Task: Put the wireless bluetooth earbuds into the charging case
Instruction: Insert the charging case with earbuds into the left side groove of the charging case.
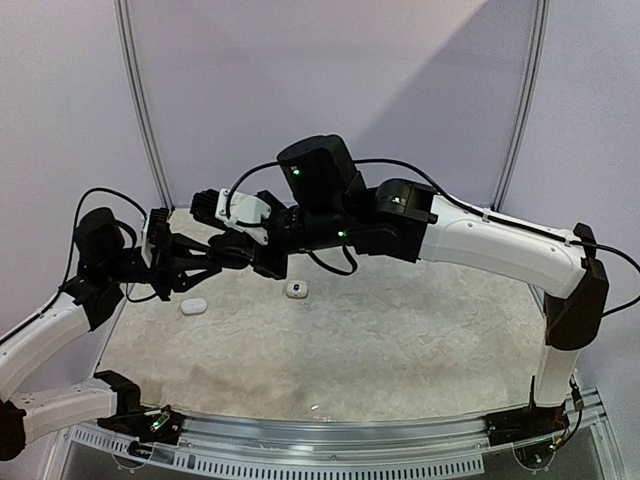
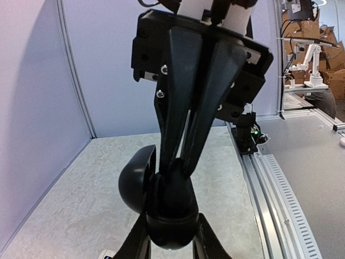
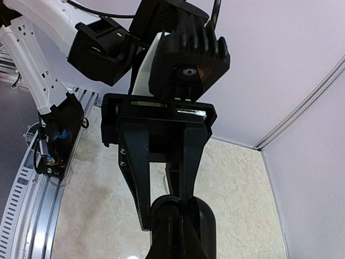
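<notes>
Above the table (image 1: 400, 340), left jaws clamp a black case (image 2: 168, 216), contents unclear; right jaws together.

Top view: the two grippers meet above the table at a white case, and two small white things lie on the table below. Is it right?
No: the case is black, not white; the left wrist view shows it. The left gripper and right gripper do meet at it above the table, two small white things lying below.
</notes>
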Robot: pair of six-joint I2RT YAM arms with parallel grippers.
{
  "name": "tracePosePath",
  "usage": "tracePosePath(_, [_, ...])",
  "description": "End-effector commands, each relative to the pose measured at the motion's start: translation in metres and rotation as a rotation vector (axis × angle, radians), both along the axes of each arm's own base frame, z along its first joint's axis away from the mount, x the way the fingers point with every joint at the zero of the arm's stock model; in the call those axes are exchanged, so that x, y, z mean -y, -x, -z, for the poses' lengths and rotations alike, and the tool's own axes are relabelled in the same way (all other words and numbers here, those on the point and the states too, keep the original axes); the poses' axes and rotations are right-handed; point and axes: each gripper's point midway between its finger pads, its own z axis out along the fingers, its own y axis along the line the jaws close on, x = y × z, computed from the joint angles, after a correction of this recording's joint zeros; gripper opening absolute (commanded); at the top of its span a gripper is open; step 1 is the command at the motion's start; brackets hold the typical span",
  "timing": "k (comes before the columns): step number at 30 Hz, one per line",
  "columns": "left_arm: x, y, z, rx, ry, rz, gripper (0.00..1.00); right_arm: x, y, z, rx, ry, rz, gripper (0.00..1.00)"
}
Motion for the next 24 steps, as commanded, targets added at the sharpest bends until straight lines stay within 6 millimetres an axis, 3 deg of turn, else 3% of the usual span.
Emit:
tracePosePath(1, [0.002,0.006,-0.010,0.041,0.001,0.023,0.00,-0.003,-0.003,0.019,0.015,0.069,0.010,0.00])
tracePosePath(8, [0.002,0.005,-0.010,0.044,-0.001,0.018,0.00,-0.009,-0.002,0.022,0.010,0.077,-0.005,0.00])
tracePosePath(12, [0.002,0.005,-0.011,0.049,0.000,0.016,0.00,-0.011,-0.004,0.034,0.000,0.106,0.002,0.00])
tracePosePath(18, [0.001,0.005,-0.010,0.048,-0.001,0.011,0.00,-0.008,-0.007,0.043,-0.004,0.137,0.023,0.12])
tracePosePath(24, [0.002,0.005,-0.005,0.033,-0.009,0.012,0.00,-0.007,-0.006,0.032,-0.004,0.111,0.024,0.18])
